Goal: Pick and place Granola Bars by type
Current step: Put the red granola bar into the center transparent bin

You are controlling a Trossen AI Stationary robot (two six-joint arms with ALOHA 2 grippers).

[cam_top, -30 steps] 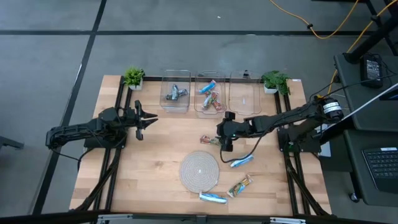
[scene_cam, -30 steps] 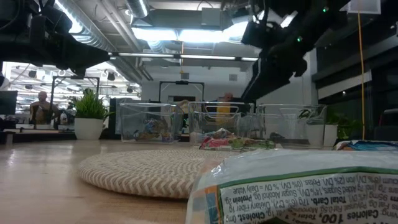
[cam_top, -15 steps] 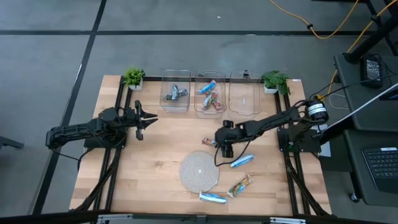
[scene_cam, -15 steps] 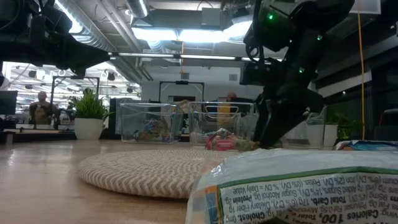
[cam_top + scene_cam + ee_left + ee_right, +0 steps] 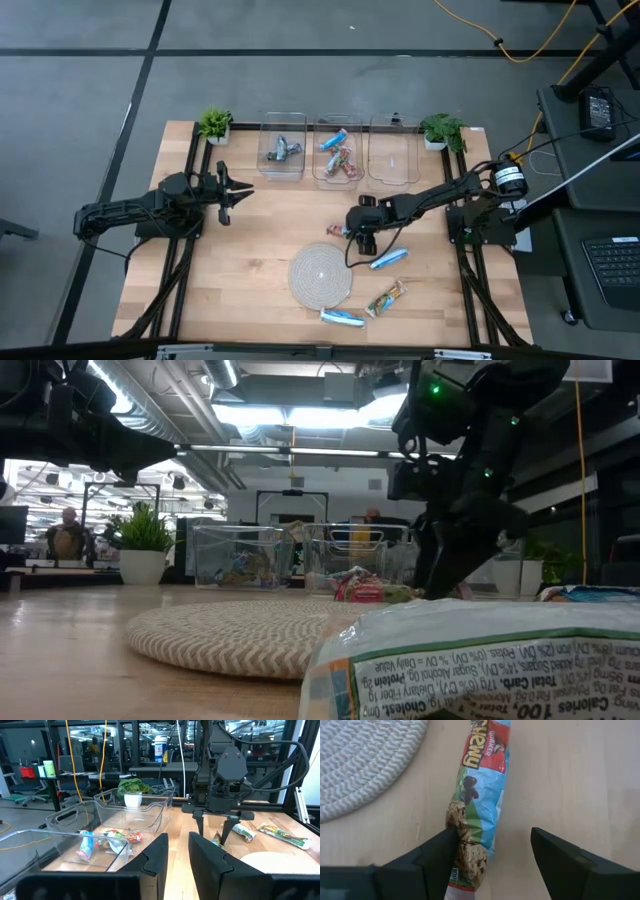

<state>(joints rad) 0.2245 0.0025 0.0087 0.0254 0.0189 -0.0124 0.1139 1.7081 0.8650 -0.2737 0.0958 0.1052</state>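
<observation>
Sorting partly done; four granola bars left on the surface [image 5: 250, 230].
Right gripper [image 5: 362, 238] open astride the red bar [image 5: 480, 805], mat's [image 5: 320, 272] 1 o'clock; left gripper [image 5: 238, 193] idle, narrowly parted.

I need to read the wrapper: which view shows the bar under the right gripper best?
The right wrist view: the bar fills it, print readable, between the open right gripper. The high view shows it tiny, the low view edge-on, the left wrist view barely.
</observation>
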